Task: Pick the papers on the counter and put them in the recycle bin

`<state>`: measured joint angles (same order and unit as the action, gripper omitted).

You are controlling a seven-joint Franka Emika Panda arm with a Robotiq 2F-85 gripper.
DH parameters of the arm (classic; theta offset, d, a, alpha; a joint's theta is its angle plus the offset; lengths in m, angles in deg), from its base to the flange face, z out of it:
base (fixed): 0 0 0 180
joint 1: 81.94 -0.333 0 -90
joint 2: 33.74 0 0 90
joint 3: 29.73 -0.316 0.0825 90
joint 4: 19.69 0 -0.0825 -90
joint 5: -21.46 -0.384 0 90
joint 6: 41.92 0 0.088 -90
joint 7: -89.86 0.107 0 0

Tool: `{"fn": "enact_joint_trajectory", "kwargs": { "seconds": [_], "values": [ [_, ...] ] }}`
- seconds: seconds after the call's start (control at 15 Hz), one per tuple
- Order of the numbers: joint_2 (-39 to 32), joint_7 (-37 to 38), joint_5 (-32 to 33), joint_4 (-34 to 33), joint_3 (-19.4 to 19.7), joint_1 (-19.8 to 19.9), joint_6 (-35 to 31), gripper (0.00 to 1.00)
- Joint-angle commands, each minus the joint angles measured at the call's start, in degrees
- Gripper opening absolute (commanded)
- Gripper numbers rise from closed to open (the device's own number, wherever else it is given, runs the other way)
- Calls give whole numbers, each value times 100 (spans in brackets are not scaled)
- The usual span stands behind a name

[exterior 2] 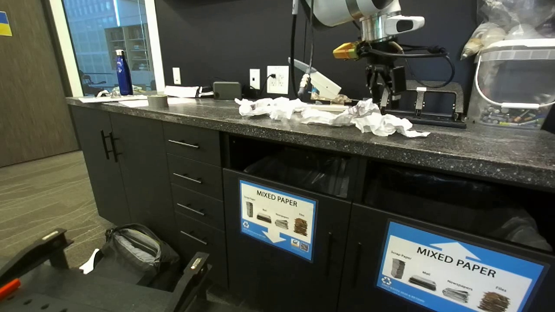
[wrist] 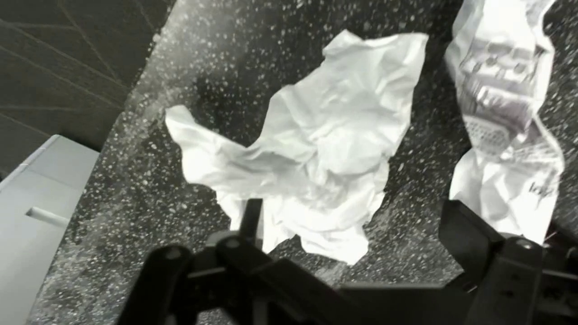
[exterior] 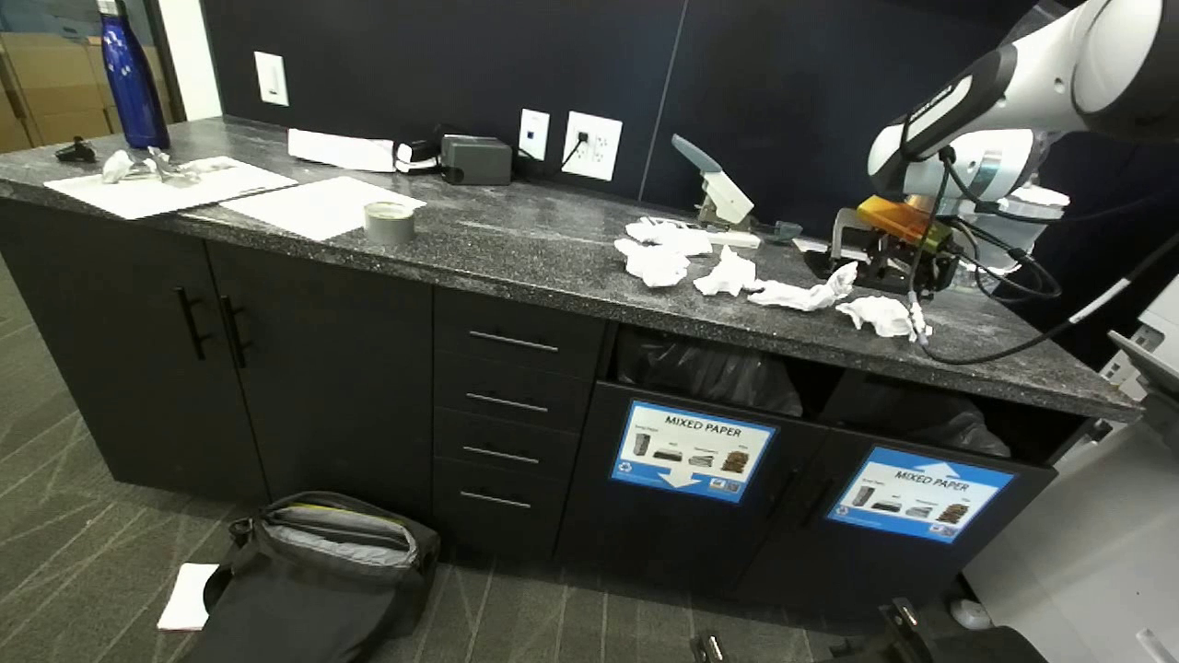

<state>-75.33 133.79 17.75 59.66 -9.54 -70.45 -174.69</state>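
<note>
Several crumpled white papers [exterior: 728,273] lie in a row near the front edge of the dark speckled counter [exterior: 525,249]; they also show in an exterior view [exterior 2: 381,123]. In the wrist view one torn scrap [wrist: 325,158] lies ahead of the fingers, and a printed scrap [wrist: 505,113] lies at the right. My gripper [wrist: 352,210] is open and empty, pointing down over the counter behind the right-end scraps [exterior 2: 385,99]. Its left finger overlaps the near scrap in view; contact cannot be told. Below the counter are two bin openings with dark liners [exterior: 709,368] [exterior 2: 455,195] above MIXED PAPER signs.
A stapler-like tool with raised handle [exterior: 723,198] stands behind the papers. A black metal-framed device [exterior 2: 438,102] and a clear bucket [exterior 2: 511,82] stand beside the gripper. A tape roll [exterior: 389,224], flat sheets [exterior: 313,207] and a blue bottle [exterior: 134,83] are farther along. A cable hangs nearby.
</note>
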Motion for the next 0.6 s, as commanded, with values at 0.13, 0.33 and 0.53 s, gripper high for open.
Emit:
{"fn": "enact_joint_trajectory", "kwargs": {
  "seconds": [0.13, 0.33, 0.53],
  "values": [
    [-694, 447, 142, -1237, -73, 244, 1341, 100],
    [-951, 224, -39, -1682, -344, 511, 1762, 100],
    [-1241, 233, -62, -2099, -432, 702, 1878, 100]
  ]
}}
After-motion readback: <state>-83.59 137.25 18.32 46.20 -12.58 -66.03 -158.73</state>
